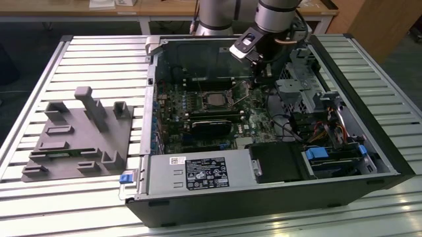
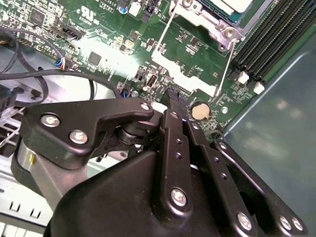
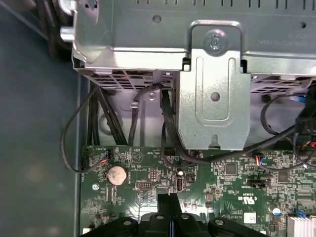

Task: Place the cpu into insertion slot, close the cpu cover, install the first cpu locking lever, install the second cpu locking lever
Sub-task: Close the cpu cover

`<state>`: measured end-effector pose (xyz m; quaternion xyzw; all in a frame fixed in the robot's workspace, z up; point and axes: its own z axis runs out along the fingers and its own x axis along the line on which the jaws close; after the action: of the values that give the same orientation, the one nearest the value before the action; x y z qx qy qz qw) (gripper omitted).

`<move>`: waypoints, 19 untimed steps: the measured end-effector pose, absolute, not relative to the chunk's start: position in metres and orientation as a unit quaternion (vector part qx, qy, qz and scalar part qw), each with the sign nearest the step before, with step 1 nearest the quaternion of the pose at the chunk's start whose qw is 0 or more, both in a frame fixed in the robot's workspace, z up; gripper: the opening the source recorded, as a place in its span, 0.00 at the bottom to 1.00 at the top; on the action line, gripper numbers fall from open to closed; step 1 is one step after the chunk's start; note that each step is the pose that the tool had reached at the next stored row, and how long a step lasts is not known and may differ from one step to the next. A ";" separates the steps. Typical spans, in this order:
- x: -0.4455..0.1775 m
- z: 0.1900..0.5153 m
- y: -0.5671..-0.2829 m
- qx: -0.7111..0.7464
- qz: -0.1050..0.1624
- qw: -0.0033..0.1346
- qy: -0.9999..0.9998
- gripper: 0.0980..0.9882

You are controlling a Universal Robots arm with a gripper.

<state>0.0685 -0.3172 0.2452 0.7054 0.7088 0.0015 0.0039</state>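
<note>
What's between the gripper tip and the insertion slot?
In the second wrist view: green board with small components, flanked by two thin metal rods, between the gripper and the insertion slot.

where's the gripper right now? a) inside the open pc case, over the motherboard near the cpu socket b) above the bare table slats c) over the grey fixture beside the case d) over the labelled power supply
A: in the exterior view the gripper hangs inside the computer case, to the exterior view's right of the insertion slot. In the first wrist view it sits low over the motherboard near the coin cell battery.
</note>
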 end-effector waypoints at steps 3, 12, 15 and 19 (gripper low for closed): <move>0.069 0.240 -0.317 0.705 0.000 0.004 0.709 0.01; 0.069 0.237 -0.317 0.705 -0.001 0.006 0.709 0.01; 0.068 0.237 -0.317 0.705 -0.001 0.006 0.709 0.01; 0.065 0.237 -0.317 0.705 -0.001 0.006 0.709 0.01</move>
<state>0.0650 -0.3172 0.2369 0.7055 0.7087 -0.0008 0.0057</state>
